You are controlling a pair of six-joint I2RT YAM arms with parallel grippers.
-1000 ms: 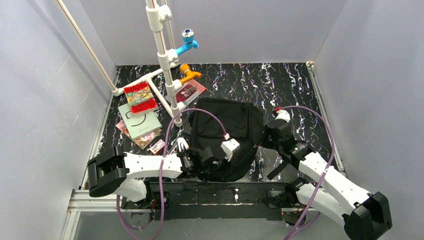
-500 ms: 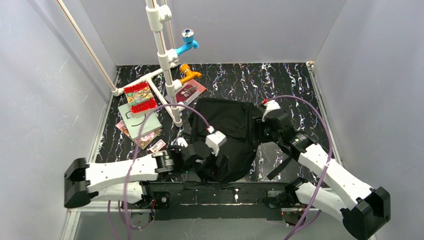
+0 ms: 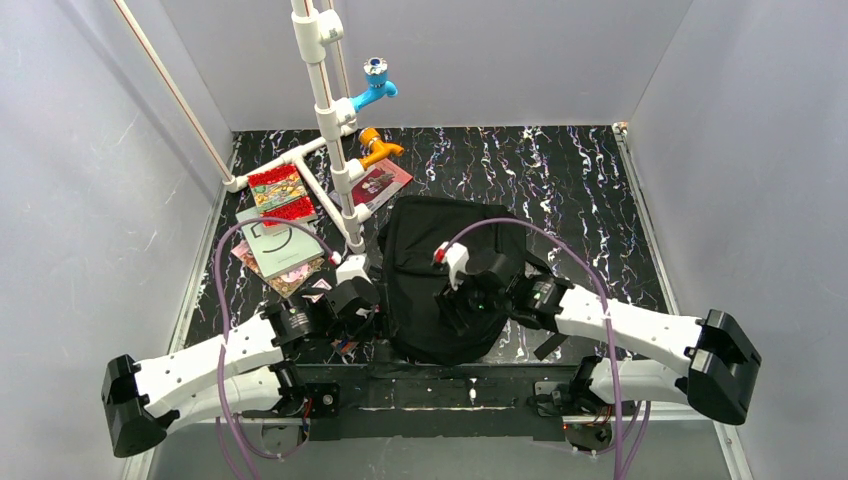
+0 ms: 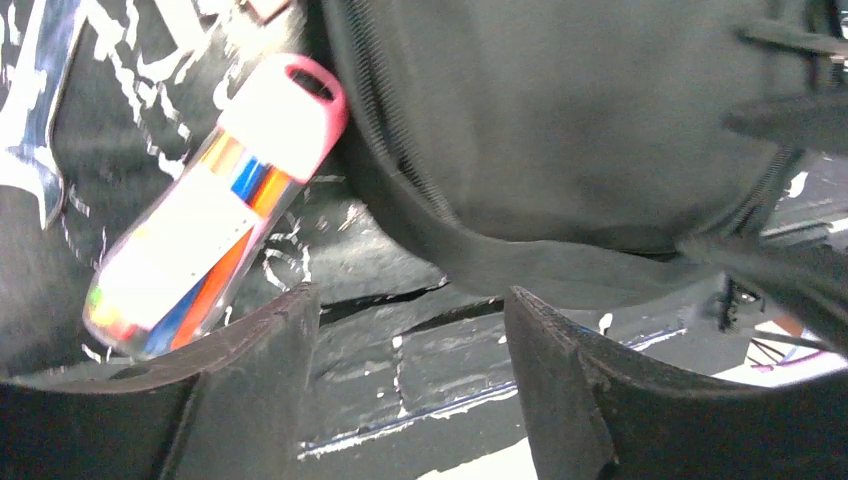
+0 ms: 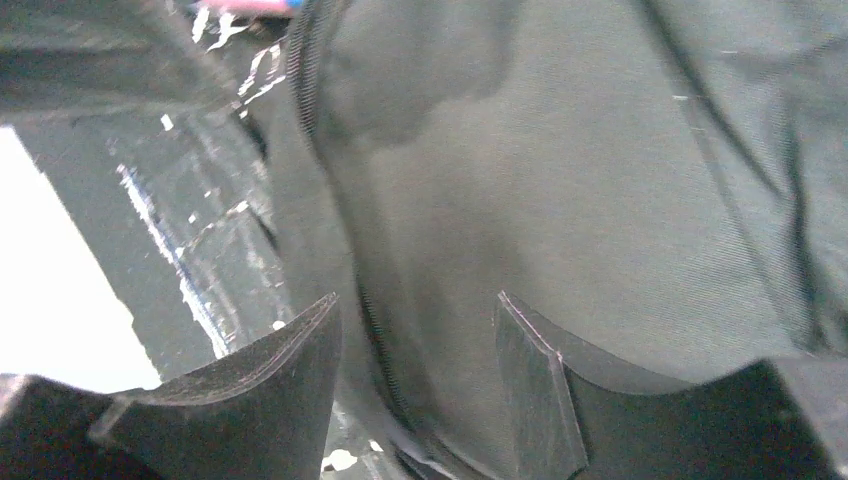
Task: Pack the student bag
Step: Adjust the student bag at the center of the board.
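Student bag (image 3: pixel 455 280) lies flat at centre of the top view, zipper (image 5: pixel 345 270) running down its left edge. Right gripper (image 5: pixel 415 390) is over the bag's lower half, jaws apart, nothing held. Left gripper (image 4: pixel 405 390) sits lower left of the bag, also released, empty, with the marker case (image 4: pixel 215 210) just beside the bag edge. Judgement: right should pinch fabric by the zipper and lift to hold the mouth; left then takes the case by its middle.

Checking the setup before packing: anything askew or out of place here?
Nothing is damaged or spilled. The books lie in a loose, crooked pile, and a marker pack lies beside the student bag.
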